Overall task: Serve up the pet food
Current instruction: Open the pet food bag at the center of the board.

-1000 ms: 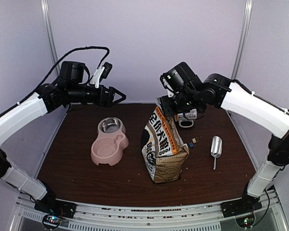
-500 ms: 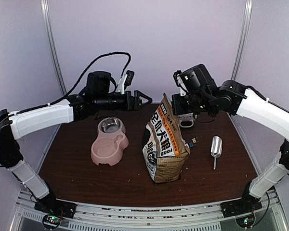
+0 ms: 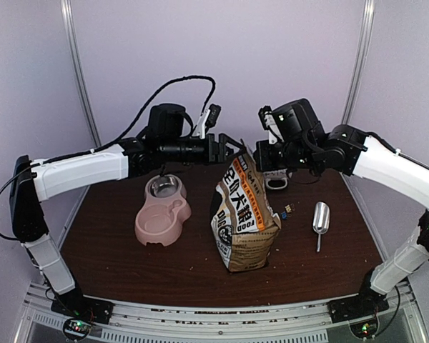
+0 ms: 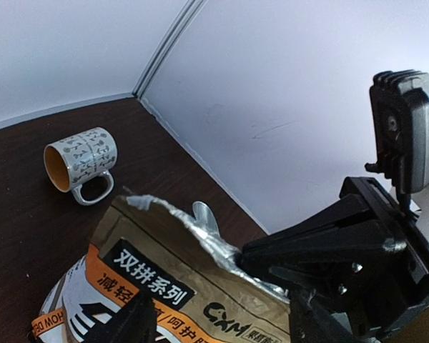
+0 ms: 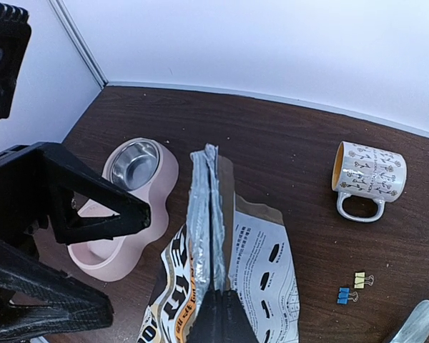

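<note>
The dog-food bag [image 3: 244, 214] is stood upright on the counter [image 3: 129, 264]. Its torn foil top is pinched flat by the right end effector [image 5: 216, 318], whose fingers are pressed together on the rim from above. This grip is judged to steady the bag so that the mouth can be pulled open from the other side. The pet food itself is not seen; it is judged to lie inside the bag, directly below the right end effector. The left end effector [image 3: 236, 148] is held spread, just beside the bag's top edge and facing the right one. The pink bowl [image 3: 146, 232] sits below and behind it.

Compared with a second ago, the left end effector has been swung from well away over to the bag's rim, while the right one has shifted slightly to the right, drawing the bag's top with it.
</note>
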`<state>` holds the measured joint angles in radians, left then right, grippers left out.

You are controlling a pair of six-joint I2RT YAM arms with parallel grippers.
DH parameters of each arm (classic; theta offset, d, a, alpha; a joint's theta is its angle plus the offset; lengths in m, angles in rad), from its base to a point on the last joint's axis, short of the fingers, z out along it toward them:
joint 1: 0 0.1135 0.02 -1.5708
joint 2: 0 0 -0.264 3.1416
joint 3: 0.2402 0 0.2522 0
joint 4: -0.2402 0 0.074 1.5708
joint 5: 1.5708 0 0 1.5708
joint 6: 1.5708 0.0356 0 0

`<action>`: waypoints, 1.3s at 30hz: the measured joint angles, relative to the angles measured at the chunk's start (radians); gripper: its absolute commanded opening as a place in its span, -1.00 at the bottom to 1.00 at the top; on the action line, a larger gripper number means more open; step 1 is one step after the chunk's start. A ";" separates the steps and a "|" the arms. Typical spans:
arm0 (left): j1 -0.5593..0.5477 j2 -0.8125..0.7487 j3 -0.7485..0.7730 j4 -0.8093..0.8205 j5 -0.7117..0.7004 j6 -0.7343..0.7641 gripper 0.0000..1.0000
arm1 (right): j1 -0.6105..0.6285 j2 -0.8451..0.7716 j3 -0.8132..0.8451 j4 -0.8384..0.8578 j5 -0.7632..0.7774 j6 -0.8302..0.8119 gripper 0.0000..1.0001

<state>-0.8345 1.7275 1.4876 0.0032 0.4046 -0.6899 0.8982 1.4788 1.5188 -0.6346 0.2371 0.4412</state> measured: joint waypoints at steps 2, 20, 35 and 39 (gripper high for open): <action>-0.004 0.006 0.014 0.002 0.006 -0.003 0.24 | 0.000 0.000 -0.001 0.004 -0.008 0.000 -1.00; -0.005 0.094 0.079 -0.002 0.048 -0.033 -0.45 | -0.002 -0.001 -0.008 0.027 -0.058 -0.013 -1.00; -0.005 0.119 0.091 0.026 0.074 -0.045 -1.00 | -0.004 -0.015 -0.032 0.034 -0.024 -0.076 -1.00; -0.010 0.106 0.091 -0.002 0.051 -0.021 -1.00 | 0.000 -0.015 -0.035 0.033 0.008 -0.090 -1.00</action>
<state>-0.8440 1.8336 1.5787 0.0010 0.4557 -0.7113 0.8986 1.4639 1.4837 -0.6014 0.2451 0.3511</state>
